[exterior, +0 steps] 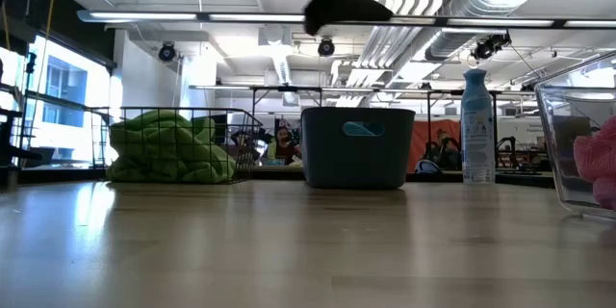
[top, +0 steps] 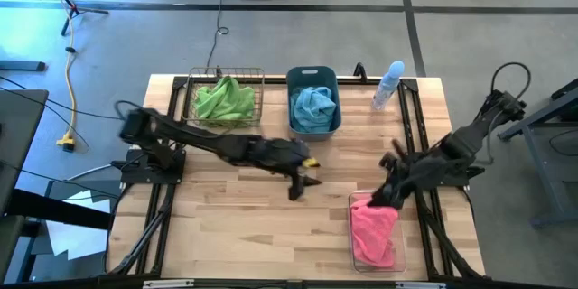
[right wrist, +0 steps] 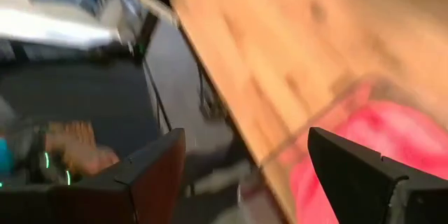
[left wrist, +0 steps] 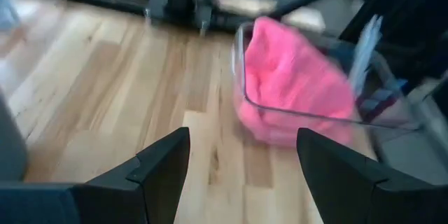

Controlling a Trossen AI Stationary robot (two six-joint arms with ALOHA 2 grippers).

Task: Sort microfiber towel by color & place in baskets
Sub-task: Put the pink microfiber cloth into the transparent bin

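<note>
On the left of the table (top: 226,226), the left arm is seen stretched from its base toward the middle, and the left gripper (top: 298,185) is held above bare wood in front of the tub; its fingers (left wrist: 164,164) are spread wide apart and nothing is held between them. At the back left, green towels (top: 224,99) are piled inside the wire basket (top: 191,86), where they are heaped against its mesh in the low view. Just beside it, toward the middle, blue towels (top: 313,107) are seen lying in the blue tub (top: 312,76). Further right, near the back edge, a spray bottle (top: 388,86) is stood upright, apart from the tub. At the front right, pink towels (top: 373,233) are bunched inside the clear bin (top: 397,253), which is set close to the table's front edge. The right gripper (top: 384,194) is held just above the bin's back end; its fingers (right wrist: 350,175) are parted widely and nothing is gripped by them, the pink cloth being seen below and beyond them in the right wrist view. No towel is seen lying loose on the wood.
</note>
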